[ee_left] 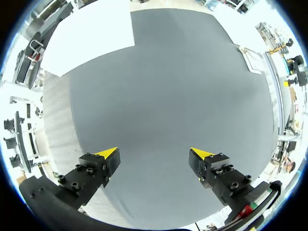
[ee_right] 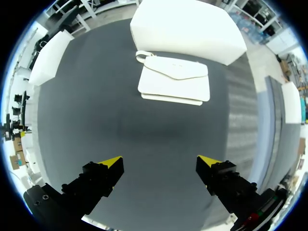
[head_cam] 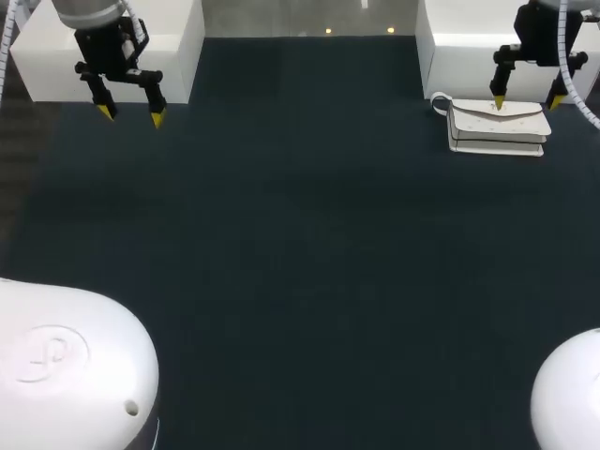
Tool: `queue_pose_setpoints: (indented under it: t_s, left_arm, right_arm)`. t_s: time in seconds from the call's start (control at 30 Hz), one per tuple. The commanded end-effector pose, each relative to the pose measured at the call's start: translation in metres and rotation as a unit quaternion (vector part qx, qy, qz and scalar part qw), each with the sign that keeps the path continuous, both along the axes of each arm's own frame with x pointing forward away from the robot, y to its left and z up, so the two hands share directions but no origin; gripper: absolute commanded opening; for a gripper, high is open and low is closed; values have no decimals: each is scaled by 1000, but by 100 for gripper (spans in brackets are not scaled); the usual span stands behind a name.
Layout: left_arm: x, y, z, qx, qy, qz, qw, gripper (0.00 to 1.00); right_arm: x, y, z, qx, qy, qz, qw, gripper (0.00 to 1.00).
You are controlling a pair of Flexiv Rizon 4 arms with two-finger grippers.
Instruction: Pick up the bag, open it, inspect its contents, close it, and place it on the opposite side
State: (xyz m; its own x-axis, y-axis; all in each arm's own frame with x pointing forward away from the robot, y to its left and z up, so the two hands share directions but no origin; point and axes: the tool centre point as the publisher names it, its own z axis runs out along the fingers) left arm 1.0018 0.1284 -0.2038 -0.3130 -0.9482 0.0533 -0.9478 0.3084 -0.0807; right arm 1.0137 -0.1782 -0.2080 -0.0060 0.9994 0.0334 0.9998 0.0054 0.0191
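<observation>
Left jaws and right jaws stand wide, empty; the white bag [ee_right: 174, 79] lies on the bench [ee_right: 144, 137] ahead of the right jaws.

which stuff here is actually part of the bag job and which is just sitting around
Part of the job:
white bag, flap closed, flat at the table's far right
right gripper, open, near the bag
left gripper, open, far left

Just sitting there:
right white block, behind the bag
left white block
dark table

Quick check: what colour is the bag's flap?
White, the flap and the rest of the bag alike; the right wrist view shows it best.
</observation>
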Motion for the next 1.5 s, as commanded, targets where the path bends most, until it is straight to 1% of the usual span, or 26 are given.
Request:
queue_pose_setpoints:
  t_s: [0.03,0.07,0.1,0.17,0.2,0.37,0.4,0.47,0.5,0.63,0.67,0.87,0.9,0.97,1.17,1.3,1.5]
  left_arm:
    - [-13,-2,-12,-48,-75,-160,983,100]
    - [-14,-5,-15,-45,-78,-175,980,100]
    - [-15,-7,-17,-54,-85,-210,972,100]
    - [-18,-10,-22,-66,-98,-257,959,100]
    - [-19,-11,-24,-73,-112,-288,948,100]
    - [-22,-17,-33,-104,-159,-385,903,100]
    - [-23,-19,-36,-110,-176,-410,888,100]
    - [-24,-22,-38,-115,-186,-437,873,100]
    - [-24,-25,-39,-118,-196,-460,858,100]
    - [-24,-33,-43,-133,-208,-501,829,100]
    - [-23,-35,-45,-137,-213,-516,819,100]
    - [-16,-44,-55,-145,-219,-537,802,100]
    - [-15,-46,-57,-147,-223,-545,795,100]
    - [-13,-49,-60,-151,-228,-556,785,100]
    - [-4,-56,-69,-153,-235,-571,771,100]
    - [2,-61,-76,-155,-236,-576,767,100]
    - [12,-65,-85,-163,-238,-570,769,100]
  right_arm:
    - [6,-28,-12,51,0,8,999,100]
    - [8,-34,-16,53,2,2,999,100]
    - [10,-41,-20,66,-2,7,998,100]
    - [13,-49,-24,68,0,1,998,100]
    - [14,-52,-26,71,-5,2,997,100]
    - [21,-68,-34,94,-12,-3,996,100]
    - [23,-71,-36,92,-13,-5,996,100]
    - [26,-76,-38,105,-14,-9,994,100]
    - [29,-79,-41,104,-13,-12,994,100]
    - [39,-90,-50,116,-7,-25,993,100]
    - [42,-94,-53,123,-8,-28,992,100]
    - [55,-109,-65,139,-7,-44,989,100]
    - [58,-112,-67,148,-8,-45,988,100]
    - [62,-115,-70,149,-7,-46,988,100]
    - [73,-122,-77,163,-5,-51,985,100]
    - [81,-126,-81,170,-3,-53,984,100]
    - [89,-135,-86,184,-6,-61,981,100]
